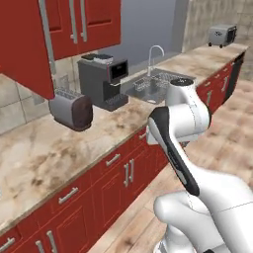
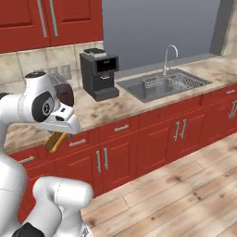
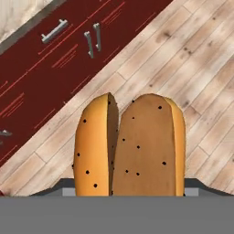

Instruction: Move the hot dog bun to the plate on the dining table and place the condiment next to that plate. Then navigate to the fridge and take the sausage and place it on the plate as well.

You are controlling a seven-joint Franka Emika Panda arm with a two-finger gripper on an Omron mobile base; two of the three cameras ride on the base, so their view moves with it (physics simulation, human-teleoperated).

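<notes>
The hot dog bun [image 3: 130,146] is tan-orange with a dark slit along its length. It sits upright between my fingers, over the wooden floor [image 3: 192,68]. In the right base view the bun [image 2: 54,142] hangs under the white hand, in front of the red cabinet drawers. My gripper [image 2: 57,138] is shut on it, held in the air beside the counter edge. The plate, dining table, condiment, fridge and sausage are out of view.
A marble counter [image 1: 59,148] runs over red cabinets [image 2: 162,139]. On it stand a toaster [image 1: 71,109], a black coffee machine [image 2: 99,74] and a sink with a dish rack [image 2: 169,84]. Red wall cupboards [image 1: 44,29] hang overhead. Open wooden floor [image 2: 185,194] lies to the right.
</notes>
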